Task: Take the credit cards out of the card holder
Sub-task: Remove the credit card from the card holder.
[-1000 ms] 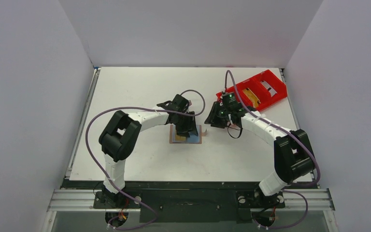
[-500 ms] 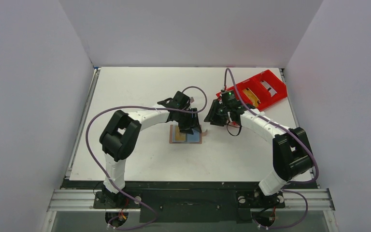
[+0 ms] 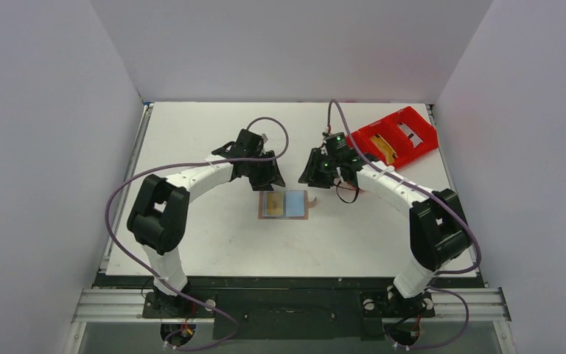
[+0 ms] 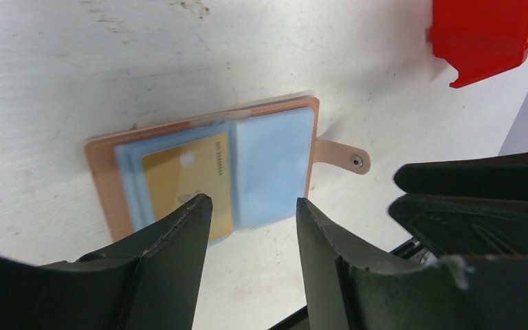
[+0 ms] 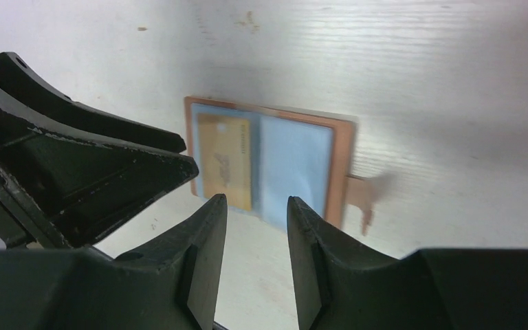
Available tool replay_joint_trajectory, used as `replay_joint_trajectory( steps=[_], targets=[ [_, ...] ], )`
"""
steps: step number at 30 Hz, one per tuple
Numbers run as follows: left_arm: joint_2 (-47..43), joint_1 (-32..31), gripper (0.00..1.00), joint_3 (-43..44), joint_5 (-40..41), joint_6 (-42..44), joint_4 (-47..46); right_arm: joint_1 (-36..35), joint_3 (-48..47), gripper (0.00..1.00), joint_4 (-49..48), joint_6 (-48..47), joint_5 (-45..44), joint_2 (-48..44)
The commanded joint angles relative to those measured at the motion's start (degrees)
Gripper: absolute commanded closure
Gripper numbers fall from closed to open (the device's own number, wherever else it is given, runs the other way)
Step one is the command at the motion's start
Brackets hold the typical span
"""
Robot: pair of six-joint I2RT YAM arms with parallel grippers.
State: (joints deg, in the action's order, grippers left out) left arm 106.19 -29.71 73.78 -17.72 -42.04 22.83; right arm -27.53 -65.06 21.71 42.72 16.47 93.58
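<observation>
The tan card holder (image 3: 284,204) lies open and flat on the white table, its pale blue inner faces up. A gold card (image 3: 272,204) sits in its left pocket, and its tab (image 4: 344,157) sticks out to the right. My left gripper (image 3: 269,178) hovers just behind the holder's left half, open and empty. My right gripper (image 3: 312,177) hovers behind its right edge, open and empty. The left wrist view shows the holder (image 4: 106,185) and card (image 4: 185,179) beyond my open left gripper (image 4: 253,203). The right wrist view shows the holder (image 5: 340,158) and card (image 5: 225,159) beyond my open right gripper (image 5: 256,201).
A red compartment tray (image 3: 394,136) stands at the back right with a yellow card and a pale item inside; its corner shows in the left wrist view (image 4: 485,34). White walls enclose the table on three sides. The two grippers are close together.
My left gripper has drawn back and to the left off the holder, leaving it uncovered. My right gripper has moved left, closer to the holder.
</observation>
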Motion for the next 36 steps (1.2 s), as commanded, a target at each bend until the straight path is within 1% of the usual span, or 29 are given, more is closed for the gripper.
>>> replay_joint_trajectory(
  steps=[1, 2, 4, 5, 8, 15, 18, 31, 36],
  targets=[
    [-5.1, 1.2, 0.57, -3.2, 4.1, 2.5, 1.2, -4.5, -4.9, 0.67, -3.1, 1.1, 3.5, 5.0],
    [-5.1, 1.6, 0.58, -3.7, 4.0, 2.5, 1.1, -5.3, -5.4, 0.68, -3.9, 2.0, 3.9, 6.5],
    [-5.3, 1.7, 0.64, -4.8, 3.8, 2.8, 1.0, -5.9, -6.2, 0.72, -5.8, 3.8, 5.4, 8.6],
    [-5.3, 1.8, 0.70, -5.3, 3.7, 2.8, 0.8, -5.9, -6.2, 0.74, -7.2, 4.4, 6.6, 9.2],
    [-5.1, 1.8, 0.80, -6.2, 3.3, 2.8, 0.3, -6.1, -6.4, 0.76, -9.0, 6.0, 8.3, 11.7],
    [-4.4, 1.8, 0.91, -7.8, 4.9, 3.1, 0.0, -6.3, -5.5, 0.77, -10.8, 7.0, 9.0, 14.8],
    [-3.8, 1.8, 1.00, -8.1, 5.4, 3.2, -0.1, -6.4, -5.1, 0.77, -11.4, 7.1, 9.1, 15.3],
    [-1.8, 1.5, 1.00, -8.8, 7.1, 3.4, 0.2, -6.3, -2.8, 0.77, -12.9, 6.9, 8.7, 17.2],
    [-1.4, 1.3, 1.00, -9.2, 7.4, 3.1, 0.0, -5.8, -2.3, 0.74, -12.9, 6.3, 8.6, 17.3]
  ],
)
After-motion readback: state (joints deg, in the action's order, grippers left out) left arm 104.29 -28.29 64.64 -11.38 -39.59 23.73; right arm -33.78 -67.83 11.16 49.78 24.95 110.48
